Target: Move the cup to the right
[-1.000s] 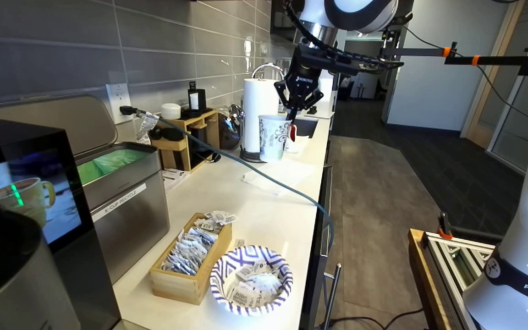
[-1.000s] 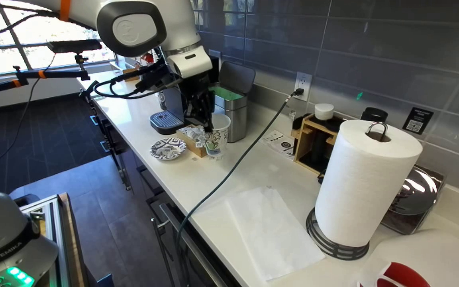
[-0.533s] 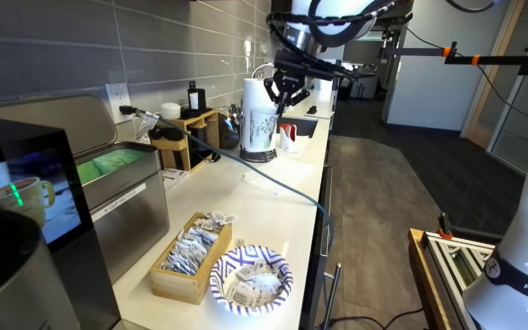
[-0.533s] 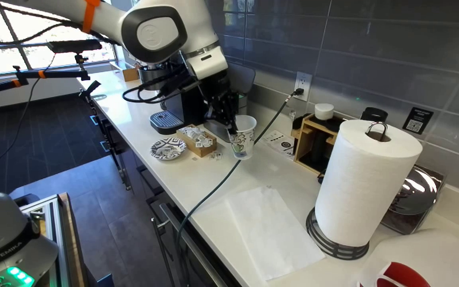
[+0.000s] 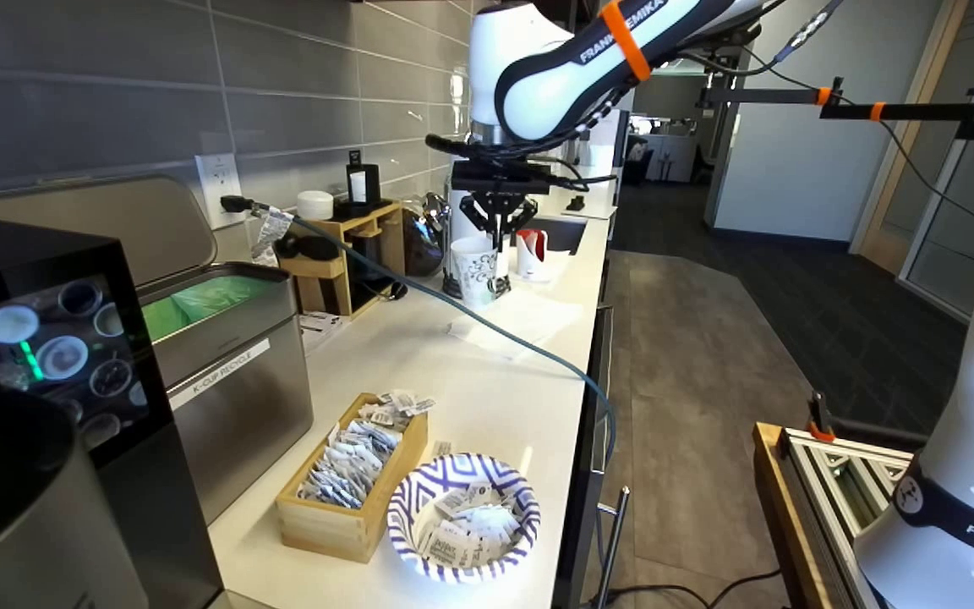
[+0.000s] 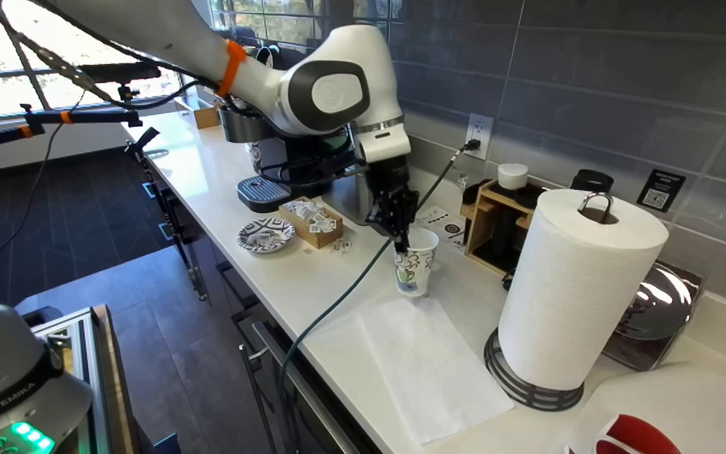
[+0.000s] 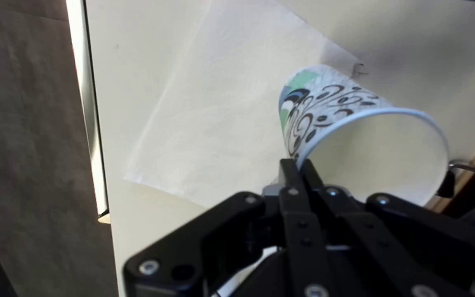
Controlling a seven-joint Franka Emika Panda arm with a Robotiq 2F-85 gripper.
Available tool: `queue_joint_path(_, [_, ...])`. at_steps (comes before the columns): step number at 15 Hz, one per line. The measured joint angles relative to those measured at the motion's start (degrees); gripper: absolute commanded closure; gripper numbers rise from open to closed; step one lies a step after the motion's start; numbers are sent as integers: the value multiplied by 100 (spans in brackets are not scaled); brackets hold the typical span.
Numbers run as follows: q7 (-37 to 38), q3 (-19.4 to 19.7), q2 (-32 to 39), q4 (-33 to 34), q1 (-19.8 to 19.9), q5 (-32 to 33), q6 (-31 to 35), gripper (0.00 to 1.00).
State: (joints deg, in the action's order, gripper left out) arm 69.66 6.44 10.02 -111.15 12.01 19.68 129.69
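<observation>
White paper-looking tapered cup (image 6: 418,268) with brown scrolls, probably light and easily crushed: best pinched gently at the rim, just where the jaws clamp its wall; it is near the flat white sheet (image 6: 432,371), contact with the pale surface (image 6: 312,284) unclear

The tapered white paper cup (image 7: 365,140) has a printed outside and a smooth, plain inner wall. The angular black pincer (image 7: 299,165) looks mostly matt, dotted with shiny round metal screw heads (image 7: 149,267). The tall white cylindrical paper roll (image 6: 580,290) appears soft and matt; the flat white paper sheet (image 6: 435,372) is thin and faintly creased. The long white desk (image 5: 478,389) is smooth with a slight sheen, the rectangular grey wall tiles (image 6: 602,63) glossy. The boxy grey metal bin (image 5: 246,427) has a satin finish, the narrow pale wooden box (image 5: 325,526) a smooth one.
</observation>
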Motion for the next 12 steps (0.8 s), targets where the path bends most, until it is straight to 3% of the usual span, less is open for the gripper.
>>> queue_joint_path(7, [242,371,1023,1150,-108,-997,-883,99])
queue_joint_path(12, [714,536,1335,1602,-109,-1470,-953,99])
